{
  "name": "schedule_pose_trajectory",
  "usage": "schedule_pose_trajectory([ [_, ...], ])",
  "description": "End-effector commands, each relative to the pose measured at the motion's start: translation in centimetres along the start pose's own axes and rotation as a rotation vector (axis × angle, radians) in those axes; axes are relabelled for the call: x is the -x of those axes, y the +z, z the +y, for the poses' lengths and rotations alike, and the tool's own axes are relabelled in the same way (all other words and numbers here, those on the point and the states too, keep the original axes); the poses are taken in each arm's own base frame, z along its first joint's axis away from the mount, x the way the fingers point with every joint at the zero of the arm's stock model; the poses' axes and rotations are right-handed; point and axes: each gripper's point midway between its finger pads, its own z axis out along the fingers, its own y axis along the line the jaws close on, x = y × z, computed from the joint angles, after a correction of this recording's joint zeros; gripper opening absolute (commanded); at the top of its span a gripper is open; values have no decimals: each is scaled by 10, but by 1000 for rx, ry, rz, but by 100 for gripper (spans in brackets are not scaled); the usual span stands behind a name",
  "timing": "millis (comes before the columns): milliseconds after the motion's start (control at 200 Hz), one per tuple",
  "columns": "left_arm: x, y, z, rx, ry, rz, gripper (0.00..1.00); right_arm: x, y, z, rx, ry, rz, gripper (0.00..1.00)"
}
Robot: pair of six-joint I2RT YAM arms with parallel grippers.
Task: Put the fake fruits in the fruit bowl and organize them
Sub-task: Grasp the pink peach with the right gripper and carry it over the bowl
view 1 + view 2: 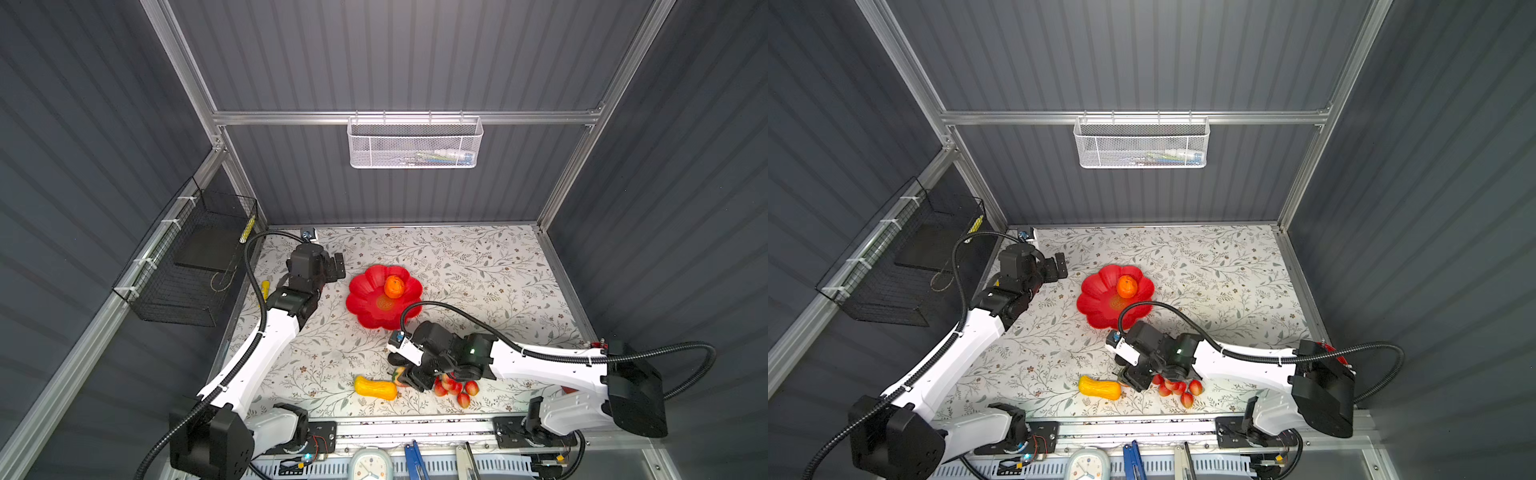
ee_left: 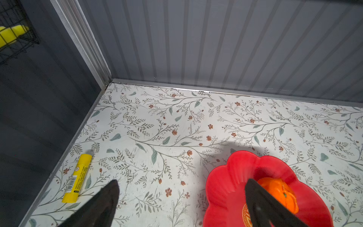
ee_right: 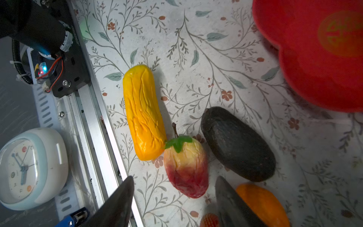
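Note:
The red flower-shaped fruit bowl (image 1: 365, 291) (image 1: 1100, 291) (image 2: 225, 186) (image 3: 314, 68) sits mid-table with one orange (image 1: 394, 286) (image 1: 1126, 286) (image 2: 279, 192) inside. Near the front edge lie the yellow squash-like piece (image 1: 375, 387) (image 1: 1099, 387) (image 3: 143, 114), the red-yellow strawberry-like fruit (image 3: 186, 167), the dark avocado (image 3: 237, 143), a second orange (image 3: 263, 202) and the red berries (image 1: 457, 388) (image 1: 1179, 388). My right gripper (image 3: 172, 177) (image 1: 409, 376) is low over these, open, its fingers either side of the strawberry-like fruit's tip with gaps. My left gripper (image 2: 181, 183) (image 1: 338, 266) is open and empty beside the bowl's left rim.
A yellow glue stick (image 2: 77, 178) (image 1: 265, 287) lies by the left wall. A clock (image 3: 31, 167) sits past the front metal rail (image 3: 102, 137). A black wire basket (image 1: 187, 266) hangs on the left wall, a white mesh basket (image 1: 415, 143) on the back wall.

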Motion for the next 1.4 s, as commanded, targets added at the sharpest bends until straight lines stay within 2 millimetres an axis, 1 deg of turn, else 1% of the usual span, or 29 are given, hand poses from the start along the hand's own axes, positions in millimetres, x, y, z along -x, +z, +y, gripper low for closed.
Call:
schedule_pose_trajectory([
  [0, 0, -8, 8, 21, 17, -3, 100, -21, 10, -2, -19, 13, 82, 65],
  [105, 3, -14, 10, 20, 22, -2, 100, -28, 17, -3, -21, 24, 101, 65],
  [200, 2, -18, 11, 18, 24, -9, 100, -33, 26, -10, -57, 21, 129, 65],
  [275, 2, -20, 12, 19, 27, -10, 100, -32, 32, -15, -82, 20, 143, 65],
  [435, 4, -23, 14, 29, 38, -12, 100, -26, 48, -16, -74, 10, 160, 64],
  [535, 8, -26, 15, 34, 48, -13, 100, -25, 55, -17, -79, -3, 165, 57],
  [620, 8, -28, 15, 30, 41, -16, 100, -22, 56, -20, -91, -17, 156, 48],
  [700, 6, -29, 17, 35, 33, -15, 100, -18, 52, -23, -108, -28, 145, 39],
  [785, 6, -31, 20, 48, 23, -14, 100, -12, 42, -23, -104, -31, 128, 34],
  [865, 3, -35, 24, 62, 14, -7, 100, 1, 23, -22, -87, -13, 85, 31],
  [950, -3, -40, 27, 69, -2, 8, 100, 22, -4, -19, -71, 3, 15, 31],
  [1026, -11, -45, 29, 69, -17, 30, 100, 50, -27, -20, -84, -4, -74, 31],
  [1071, -16, -47, 31, 73, -28, 45, 100, 65, -34, -27, -107, 4, -108, 31],
  [1081, -17, -49, 32, 73, -32, 46, 100, 72, -37, -29, -111, 7, -124, 31],
  [1106, -20, -50, 33, 77, -42, 55, 100, 74, -37, -34, -120, 26, -112, 31],
  [1161, -28, -54, 35, 78, -62, 71, 100, 93, -38, -47, -126, 65, -134, 30],
  [1166, -29, -54, 35, 77, -64, 74, 100, 93, -35, -49, -127, 69, -129, 30],
  [1191, -32, -56, 36, 76, -73, 80, 100, 103, -34, -55, -137, 80, -145, 30],
  [1226, -38, -58, 38, 78, -87, 90, 100, 109, -28, -65, -161, 88, -141, 30],
  [1236, -40, -59, 38, 80, -91, 95, 100, 117, -28, -67, -167, 86, -163, 30],
  [1256, -43, -61, 39, 79, -98, 101, 100, 124, -25, -73, -180, 87, -170, 31],
  [1351, -54, -69, 43, 85, -122, 124, 100, 153, -8, -98, -203, 150, -173, 31],
  [1366, -55, -70, 44, 87, -125, 126, 100, 150, -3, -102, -201, 168, -149, 31],
  [1391, -58, -72, 45, 89, -129, 132, 100, 156, 1, -109, -198, 194, -151, 31],
])
